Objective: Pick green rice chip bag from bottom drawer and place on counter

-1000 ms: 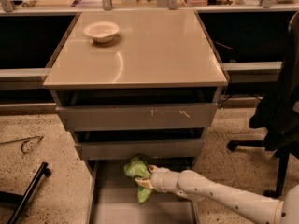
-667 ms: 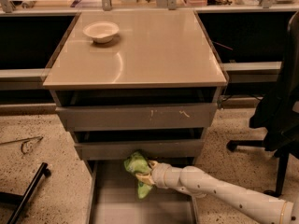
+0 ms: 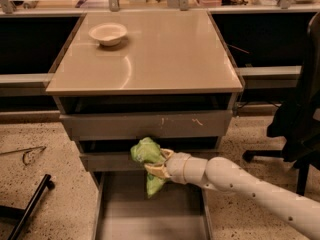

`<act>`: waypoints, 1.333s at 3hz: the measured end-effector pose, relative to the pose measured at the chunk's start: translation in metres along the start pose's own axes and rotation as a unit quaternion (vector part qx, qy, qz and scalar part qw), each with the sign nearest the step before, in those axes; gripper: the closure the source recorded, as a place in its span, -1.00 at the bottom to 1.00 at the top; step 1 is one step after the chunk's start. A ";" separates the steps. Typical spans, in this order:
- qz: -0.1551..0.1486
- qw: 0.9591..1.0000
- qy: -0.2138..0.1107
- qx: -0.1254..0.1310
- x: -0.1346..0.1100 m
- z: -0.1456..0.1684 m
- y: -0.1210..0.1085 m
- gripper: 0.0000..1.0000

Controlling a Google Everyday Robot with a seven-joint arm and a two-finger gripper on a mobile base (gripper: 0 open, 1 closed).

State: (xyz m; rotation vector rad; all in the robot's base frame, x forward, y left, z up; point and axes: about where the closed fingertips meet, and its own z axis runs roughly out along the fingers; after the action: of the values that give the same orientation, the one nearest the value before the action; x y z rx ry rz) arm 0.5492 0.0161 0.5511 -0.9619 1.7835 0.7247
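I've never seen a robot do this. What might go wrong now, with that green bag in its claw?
The gripper, above the bottom drawer, holds the green rice chip bag by one crumpled part, so it may slip and drop. The bag hangs close to the front of the middle drawer, so a straight lift may snag it there or under the edge of the counter.

Speckled floor [image 3: 60, 194] — black office chair [image 3: 299, 109] at right.
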 end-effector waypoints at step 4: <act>-0.047 0.998 -0.027 0.028 -0.123 -0.048 0.016 1.00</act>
State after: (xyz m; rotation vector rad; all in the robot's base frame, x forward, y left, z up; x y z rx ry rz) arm 0.5429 0.0213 0.6839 -0.9739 1.6913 0.6318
